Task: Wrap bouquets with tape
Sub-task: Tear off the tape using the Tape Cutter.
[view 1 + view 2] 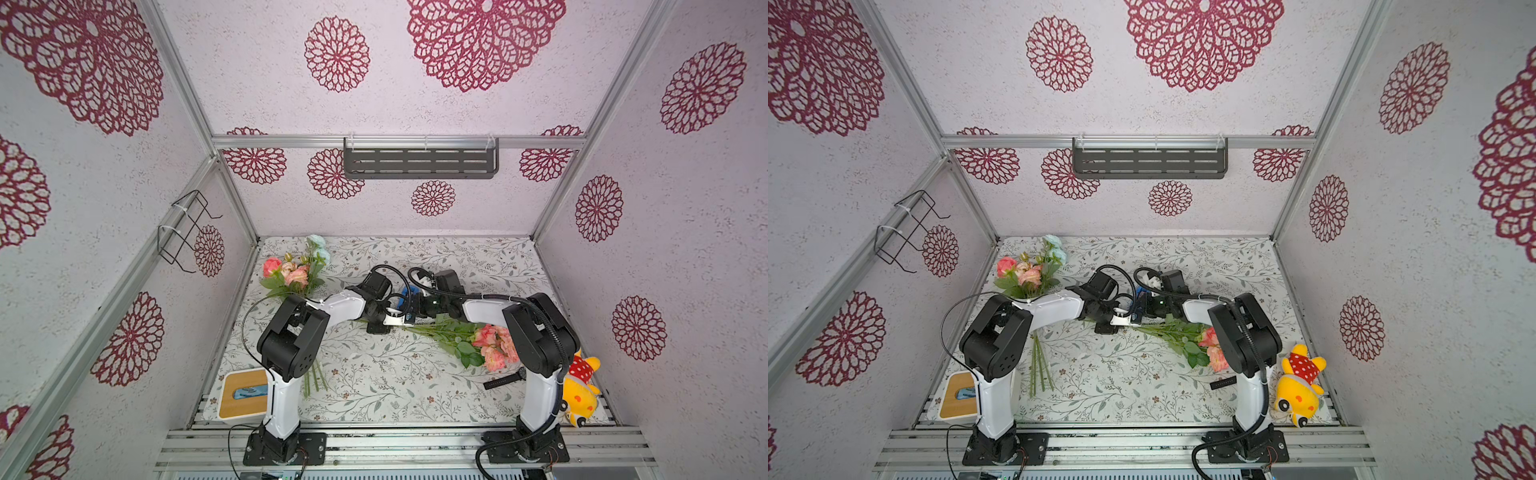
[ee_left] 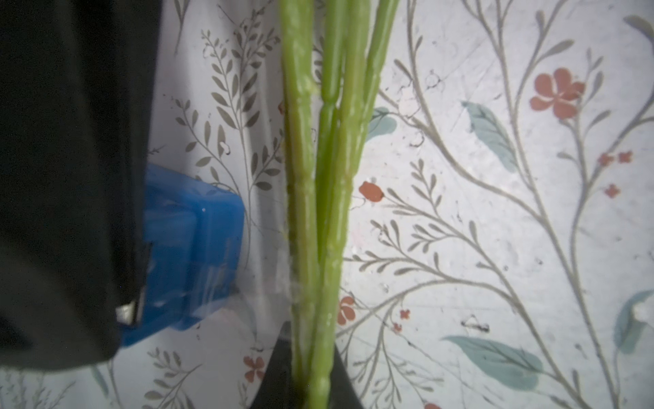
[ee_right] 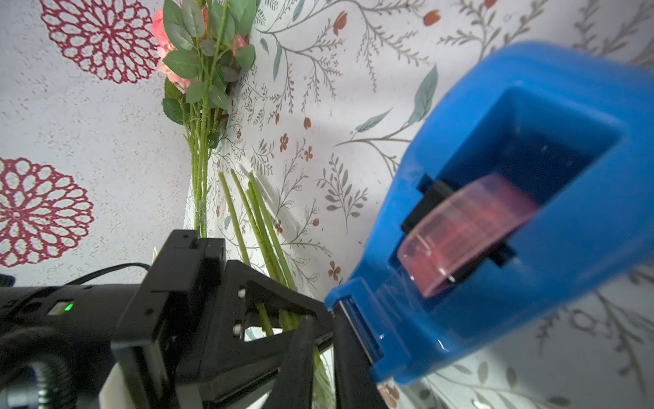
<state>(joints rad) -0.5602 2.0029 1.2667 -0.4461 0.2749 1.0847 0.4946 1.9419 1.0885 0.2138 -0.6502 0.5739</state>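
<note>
Pinkish roll (image 3: 463, 233) inside blue tape dispenser (image 3: 531, 88), beside green stems (image 2: 329, 212)

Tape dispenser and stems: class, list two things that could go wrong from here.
1. The stems fan apart away from the left pincer, so tape may catch only some of them.
2. The tape dispenser has its cutter end right against that pincer; the clear strip at the cutter could stick to it rather than the stems.
</note>
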